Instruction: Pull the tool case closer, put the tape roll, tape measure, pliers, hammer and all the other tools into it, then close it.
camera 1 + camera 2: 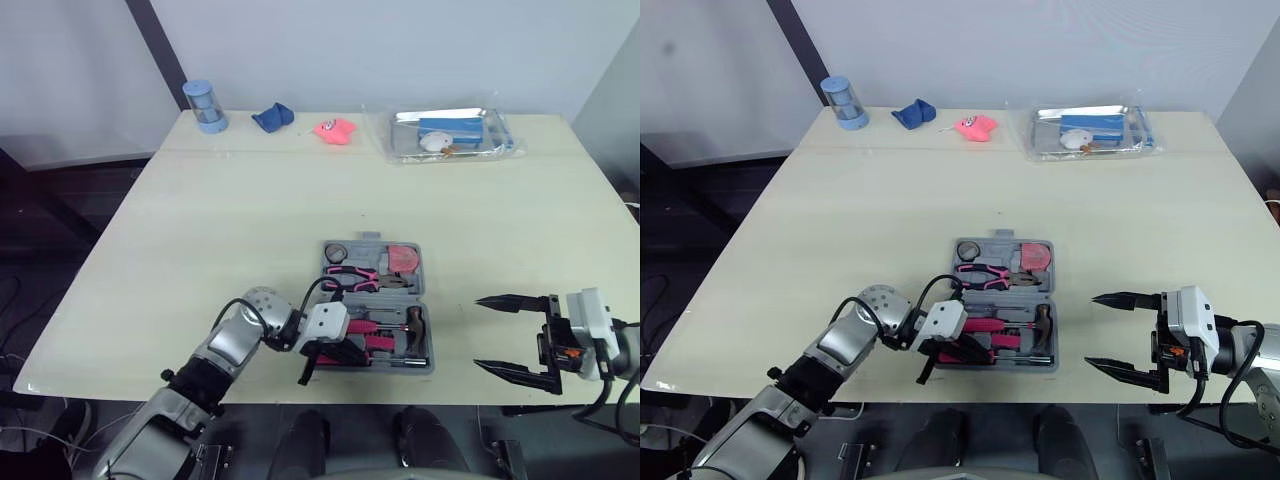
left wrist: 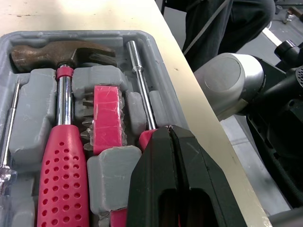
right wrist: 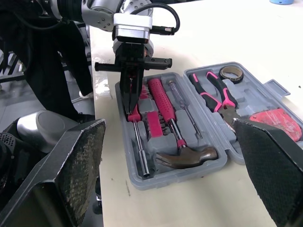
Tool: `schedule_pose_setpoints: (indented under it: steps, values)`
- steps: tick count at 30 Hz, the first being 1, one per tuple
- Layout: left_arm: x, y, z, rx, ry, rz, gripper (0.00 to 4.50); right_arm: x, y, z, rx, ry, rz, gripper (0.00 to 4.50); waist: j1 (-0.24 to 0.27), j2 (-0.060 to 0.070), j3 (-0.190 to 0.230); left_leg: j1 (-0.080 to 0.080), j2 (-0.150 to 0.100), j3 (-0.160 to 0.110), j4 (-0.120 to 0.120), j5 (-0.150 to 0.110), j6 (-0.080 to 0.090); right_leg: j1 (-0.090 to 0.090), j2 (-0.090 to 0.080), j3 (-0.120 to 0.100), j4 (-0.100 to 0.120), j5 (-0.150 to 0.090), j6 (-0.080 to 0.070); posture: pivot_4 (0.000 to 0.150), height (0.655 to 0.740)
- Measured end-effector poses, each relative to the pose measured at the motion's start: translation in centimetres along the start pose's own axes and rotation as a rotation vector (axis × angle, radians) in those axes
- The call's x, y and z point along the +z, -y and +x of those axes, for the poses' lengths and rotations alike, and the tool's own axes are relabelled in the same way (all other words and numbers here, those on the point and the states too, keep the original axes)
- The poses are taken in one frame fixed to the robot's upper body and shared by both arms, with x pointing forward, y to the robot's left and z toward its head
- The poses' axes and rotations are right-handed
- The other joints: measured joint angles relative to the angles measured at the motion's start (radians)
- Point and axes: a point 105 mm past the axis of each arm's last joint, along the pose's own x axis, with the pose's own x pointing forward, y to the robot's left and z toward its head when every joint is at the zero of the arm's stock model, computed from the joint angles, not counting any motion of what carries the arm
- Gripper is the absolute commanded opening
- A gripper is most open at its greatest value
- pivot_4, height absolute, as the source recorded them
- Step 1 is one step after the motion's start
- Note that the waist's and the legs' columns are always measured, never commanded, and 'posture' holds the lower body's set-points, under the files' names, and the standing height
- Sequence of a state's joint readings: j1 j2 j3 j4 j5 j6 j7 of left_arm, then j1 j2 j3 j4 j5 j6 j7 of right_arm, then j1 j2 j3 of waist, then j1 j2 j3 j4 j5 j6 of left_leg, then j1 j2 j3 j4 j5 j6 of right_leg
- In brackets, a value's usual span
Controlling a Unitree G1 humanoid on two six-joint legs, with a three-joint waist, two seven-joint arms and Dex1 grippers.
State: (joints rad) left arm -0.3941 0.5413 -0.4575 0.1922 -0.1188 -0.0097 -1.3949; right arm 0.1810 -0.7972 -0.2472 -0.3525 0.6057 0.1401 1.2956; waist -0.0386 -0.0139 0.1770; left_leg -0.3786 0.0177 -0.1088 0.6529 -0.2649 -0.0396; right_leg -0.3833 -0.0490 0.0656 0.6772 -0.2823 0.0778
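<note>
The grey tool case (image 3: 135, 182) lies open near the table's front edge. Its far half holds the tape roll (image 1: 336, 252), pink-handled pliers (image 1: 362, 277) and a red tape measure (image 1: 403, 259). The near half holds the hammer (image 2: 61, 52), a pink bit holder (image 2: 106, 118), a slim screwdriver (image 3: 182, 106) and a socket driver (image 2: 142, 90). My left gripper (image 1: 318, 362) is shut, its tips resting on the driver's pink handle at the case's near left corner. Right of the case, my right gripper (image 1: 477, 333) hovers open with nothing in it.
Along the table's far edge stand a blue cylinder (image 1: 205, 105), a blue cloth piece (image 1: 272, 117), a pink object (image 1: 336, 130) and a clear bag of items (image 1: 450, 133). The case sits close to the front table edge (image 1: 300, 400).
</note>
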Motion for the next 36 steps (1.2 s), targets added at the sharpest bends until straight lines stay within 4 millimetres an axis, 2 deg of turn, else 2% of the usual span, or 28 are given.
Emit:
schedule_pose_setpoints:
  steps: [5, 8, 13, 17, 19, 21, 22, 24, 26, 33, 36]
  values:
    - [0.0, 0.0, 0.0, 0.037, 0.037, -0.038, 0.07, -0.2, 0.3, 0.2, -0.025, -0.009, -0.001, 4.5, 0.0, 0.0, 0.0, 0.001, 0.0, 0.0, 0.0, 0.0, 0.0, 0.002, 0.0, 0.0, 0.0, 0.0, 0.0, 0.15, 0.74]
    - [0.4, -0.5, -0.3, 0.104, 0.093, -0.108, 0.07, -1.0, 1.5, 1.0, -0.106, -0.02, 0.008, 4.5, -0.002, 0.0, 0.0, 0.001, 0.0, -0.001, 0.0, 0.0, 0.0, 0.001, 0.0, -0.001, 0.0, 0.0, 0.0, 0.15, 0.74]
    - [2.2, -1.9, -2.9, 0.245, 0.182, -0.11, 0.07, -3.1, 3.9, 1.3, -0.228, -0.084, 0.03, 4.5, -0.002, 0.0, 0.0, 0.0, 0.0, -0.001, 0.0, 0.0, 0.0, 0.001, 0.0, -0.001, -0.001, 0.0, 0.0, 0.15, 0.74]
    - [1.5, -1.9, -5.9, 0.36, 0.208, -0.172, 0.07, -5.0, 5.2, 2.4, -0.236, -0.128, 0.062, 4.5, -0.006, 0.001, 0.001, 0.001, 0.001, -0.001, 0.0, 0.0, 0.0, 0.001, 0.0, -0.001, 0.0, 0.0, 0.0, 0.15, 0.74]
    - [1.1, -2.3, -8.5, 0.447, 0.208, -0.198, 0.0, -5.9, 6.0, 3.2, -0.235, -0.148, 0.081, 3.51, -0.005, 0.001, 0.001, 0.001, 0.001, -0.002, 0.0, 0.0, 0.0, 0.001, 0.0, -0.002, 0.0, 0.0, 0.0, 0.15, 0.74]
    - [1.0, -2.9, -10.1, 0.519, 0.227, -0.203, 0.0, -6.5, 6.3, 3.5, -0.23, -0.171, 0.086, 2.78, -0.001, 0.001, 0.001, 0.0, 0.0, -0.002, 0.0, 0.0, 0.0, 0.001, 0.0, -0.002, -0.001, 0.0, 0.0, 0.15, 0.74]
    - [0.6, -3.1, -10.8, 0.556, 0.228, -0.213, 0.0, -6.8, 6.5, 3.8, -0.225, -0.185, 0.087, 2.22, -0.002, 0.001, 0.001, 0.0, 0.0, -0.002, 0.0, 0.0, 0.0, 0.001, 0.0, -0.002, -0.002, 0.0, 0.0, 0.15, 0.74]
    - [-0.2, -3.2, -11.8, 0.602, 0.224, -0.235, 0.0, -7.4, 6.7, 4.1, -0.216, -0.212, 0.09, 1.3, -0.002, 0.001, 0.001, -0.001, 0.0, -0.002, -0.001, 0.0, 0.0, 0.001, 0.0, -0.002, -0.003, 0.0, 0.0, 0.15, 0.74]
    - [-1.1, -3.2, -12.4, 0.64, 0.223, -0.257, 0.0, -7.9, 6.9, 4.6, -0.202, -0.237, 0.091, 0.09, -0.003, 0.002, 0.001, -0.001, 0.0, -0.002, -0.001, 0.0, 0.0, 0.001, 0.0, -0.003, -0.003, 0.0, 0.0, 0.15, 0.74]
    - [-3.8, -2.4, -13.0, 0.656, 0.203, -0.322, 0.0, -8.6, 7.4, 6.6, -0.159, -0.278, 0.079, 0.09, -0.005, 0.002, 0.002, 0.0, 0.0, -0.003, -0.001, 0.0, 0.0, 0.001, 0.0, -0.003, -0.002, 0.0, 0.0, 0.15, 0.74]
    - [-4.8, -2.7, -13.0, 0.655, 0.181, -0.343, 0.0, -8.9, 7.5, 7.7, -0.138, -0.284, 0.074, 0.09, -0.003, 0.002, 0.002, -0.001, 0.0, -0.003, -0.001, 0.0, 0.0, 0.0, 0.0, -0.003, -0.002, 0.0, 0.0, 0.15, 0.74]
